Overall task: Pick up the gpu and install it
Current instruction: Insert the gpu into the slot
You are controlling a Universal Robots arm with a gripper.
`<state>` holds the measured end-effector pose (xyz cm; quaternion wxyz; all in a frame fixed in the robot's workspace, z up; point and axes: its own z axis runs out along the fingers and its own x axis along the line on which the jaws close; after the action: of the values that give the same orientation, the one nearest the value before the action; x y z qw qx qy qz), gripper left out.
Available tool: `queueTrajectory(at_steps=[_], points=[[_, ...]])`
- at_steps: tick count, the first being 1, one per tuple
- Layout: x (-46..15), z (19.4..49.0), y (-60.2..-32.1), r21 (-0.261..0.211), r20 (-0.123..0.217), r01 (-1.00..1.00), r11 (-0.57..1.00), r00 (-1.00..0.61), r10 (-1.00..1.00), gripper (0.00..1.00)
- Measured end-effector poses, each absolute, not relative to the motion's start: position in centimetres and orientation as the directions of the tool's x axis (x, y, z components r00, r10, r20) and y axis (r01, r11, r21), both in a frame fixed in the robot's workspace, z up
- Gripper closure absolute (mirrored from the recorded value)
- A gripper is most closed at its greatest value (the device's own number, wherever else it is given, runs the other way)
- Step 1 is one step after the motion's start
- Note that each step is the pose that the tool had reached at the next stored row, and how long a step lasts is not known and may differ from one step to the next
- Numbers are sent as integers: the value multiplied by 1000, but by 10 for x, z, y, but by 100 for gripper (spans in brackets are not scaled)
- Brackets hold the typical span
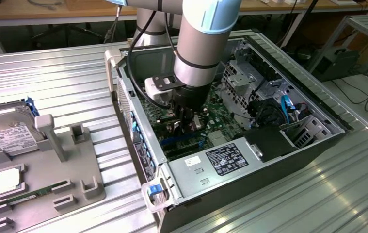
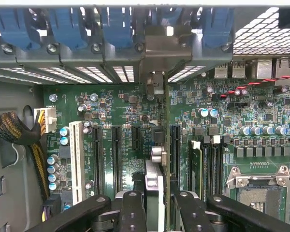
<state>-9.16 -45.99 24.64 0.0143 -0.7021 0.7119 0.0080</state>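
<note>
Gripper (image 2: 157,205) jaws clamped on gpu (image 2: 155,159), card held edge-on, upright, over motherboard (image 2: 125,104) slots inside open computer case (image 1: 313,114). Gpu bracket end near case's rear wall with blue slot clips (image 2: 118,26). Arm (image 1: 200,43) reaches down into case.

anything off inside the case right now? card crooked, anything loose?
Nothing stands out. The gripper holds the gpu edge-on above the motherboard, running straight along the expansion slots, its bracket toward the rear slot covers. In the exterior view the case lies open, with no loose parts visible.
</note>
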Motion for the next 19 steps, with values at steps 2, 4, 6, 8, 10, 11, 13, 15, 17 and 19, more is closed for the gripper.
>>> queueTrajectory(at_steps=[2, 4, 6, 8, 10, 11, 13, 15, 17, 19], points=[[-92, 246, -460, -9, -32, -1000, 14, -14, -999, 72], [-92, 245, -460, -9, -32, -1000, 14, -14, -999, 72], [-92, 244, -460, -9, -32, -1000, 14, -14, -999, 72], [-92, 244, -460, -8, -31, -1000, 14, -14, -999, 72], [-92, 243, -460, -8, -31, -1000, 14, -14, -999, 72], [-92, 243, -460, -7, -32, -1000, 14, -14, -999, 72], [-92, 243, -460, -7, -32, -1000, 14, -14, -999, 72], [-92, 242, -460, -6, -32, -1000, 14, -14, -999, 72], [-92, 241, -460, -4, -32, -1000, 14, -14, -999, 72], [-92, 240, -460, -2, -31, -1000, 14, -14, -999, 72]])
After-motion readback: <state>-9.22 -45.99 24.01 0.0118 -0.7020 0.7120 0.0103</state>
